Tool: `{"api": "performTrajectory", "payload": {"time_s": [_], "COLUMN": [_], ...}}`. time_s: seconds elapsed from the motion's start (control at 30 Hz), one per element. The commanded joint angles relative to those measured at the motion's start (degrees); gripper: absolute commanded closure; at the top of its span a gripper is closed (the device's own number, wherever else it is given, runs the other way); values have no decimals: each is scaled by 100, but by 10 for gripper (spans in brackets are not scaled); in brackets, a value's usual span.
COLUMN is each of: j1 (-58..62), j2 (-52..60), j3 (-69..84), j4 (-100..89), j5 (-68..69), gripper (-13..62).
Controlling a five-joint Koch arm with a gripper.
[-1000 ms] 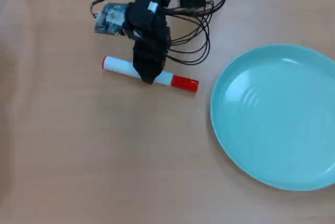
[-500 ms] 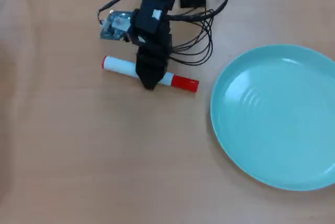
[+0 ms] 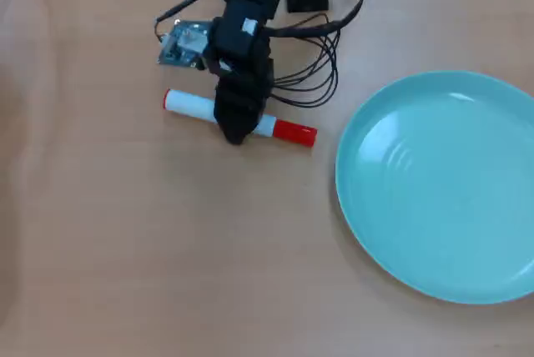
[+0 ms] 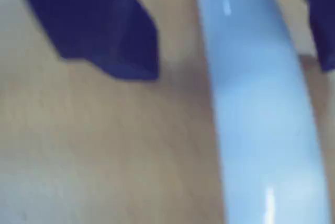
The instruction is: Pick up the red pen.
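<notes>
One marker, the red pen (image 3: pixel 284 130), lay flat on the tan table (image 3: pixel 167 248) in the overhead view, and it serves below as the landmark for all positions. Its red cap pointed toward the teal plate (image 3: pixel 442 186), which sat to the right of the pen, near the cap end but not touching it. Its white barrel extended to the left and ended in a thin red ring. The black gripper (image 3: pixel 236 128) stood directly over the middle of the barrel and hid that section of the pen. Above the pen in that view, the arm body led away toward the top edge, with a small circuit board (image 3: pixel 182 43) above the ring end and loops of black cable (image 3: pixel 321 73) above the cap end. In the wrist view (heavily blurred and tinted blue), the barrel (image 4: pixel 256 109) ran from top to bottom on the right half of the frame. One dark finger (image 4: pixel 99 25) stood to the left of the barrel with bare table showing between them, and a second dark finger (image 4: pixel 320 14) sat at the right edge, against or just beside the barrel. The jaws were therefore spread on either side of the pen, not clamped on it.
</notes>
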Motion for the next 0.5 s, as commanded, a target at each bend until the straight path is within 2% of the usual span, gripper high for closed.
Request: {"api": "performTrajectory", "payload": {"time_s": [0.0,0.47], "j1": [0,-18], "j2": [-141,-132], "j3": [26,35], "j4": [-554,-510], "j5": [202,202], "gripper": [178,177]}}
